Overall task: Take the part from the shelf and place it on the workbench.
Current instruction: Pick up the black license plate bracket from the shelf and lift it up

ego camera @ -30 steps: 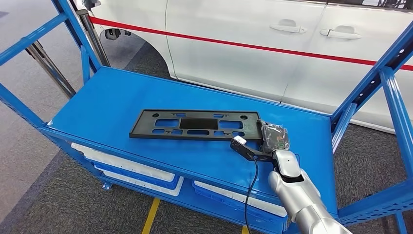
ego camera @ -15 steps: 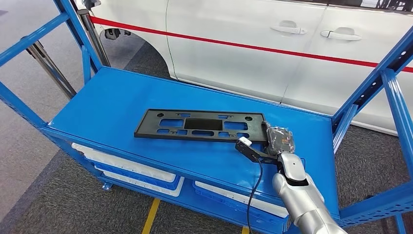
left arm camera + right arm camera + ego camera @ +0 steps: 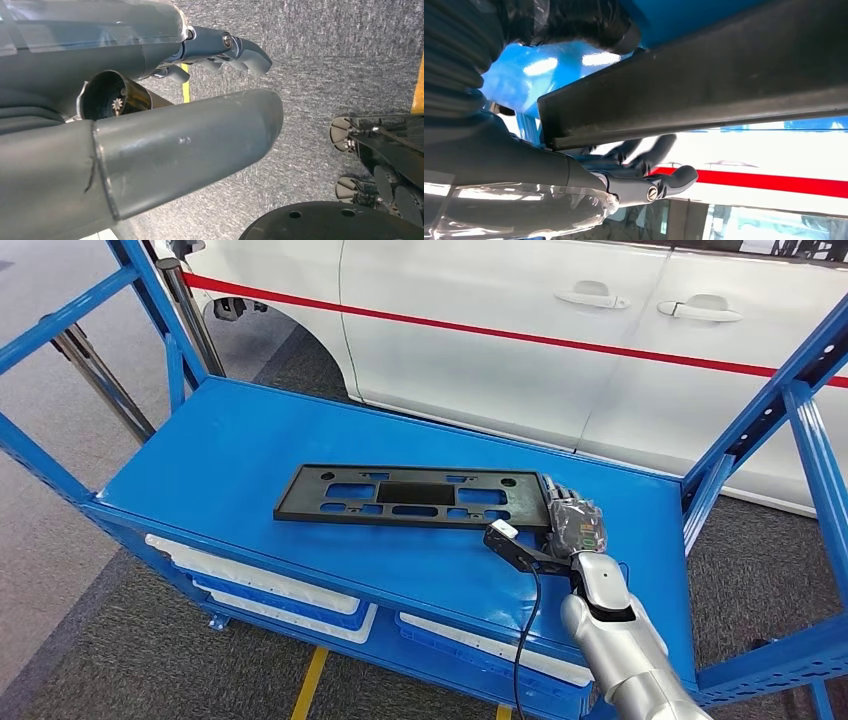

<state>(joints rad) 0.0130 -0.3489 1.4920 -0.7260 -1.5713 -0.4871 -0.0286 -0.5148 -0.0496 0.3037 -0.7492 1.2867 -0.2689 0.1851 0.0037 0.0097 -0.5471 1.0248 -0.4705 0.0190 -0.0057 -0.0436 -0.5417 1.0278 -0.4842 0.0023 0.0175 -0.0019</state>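
Letting go of the right end of the black part (image 3: pixel 413 496), flat on the blue shelf (image 3: pixel 230 440), right hand (image 3: pixel 575 525) fingers open out straight beside its edge. Long overhang may twist loose if lifted by that end. Left hand (image 3: pixel 150 135) hangs empty, fingers apart.

One black part (image 3: pixel 412 497) lies on the blue shelf (image 3: pixel 230 455), a single flat plate with cut-out slots. One shelf unit, then, with two white trays (image 3: pixel 255 585) on the level below, side by side towards 6 o'clock, the second tray (image 3: pixel 480 645) to the right of the first. Two hands are on show: the right hand (image 3: pixel 572 525) at the plate's 3 o'clock end, and the left hand (image 3: pixel 165 135) over grey carpet. One white car (image 3: pixel 560 340) stands at 12 o'clock, with two door handles (image 3: pixel 592 297) and one red stripe along its side.
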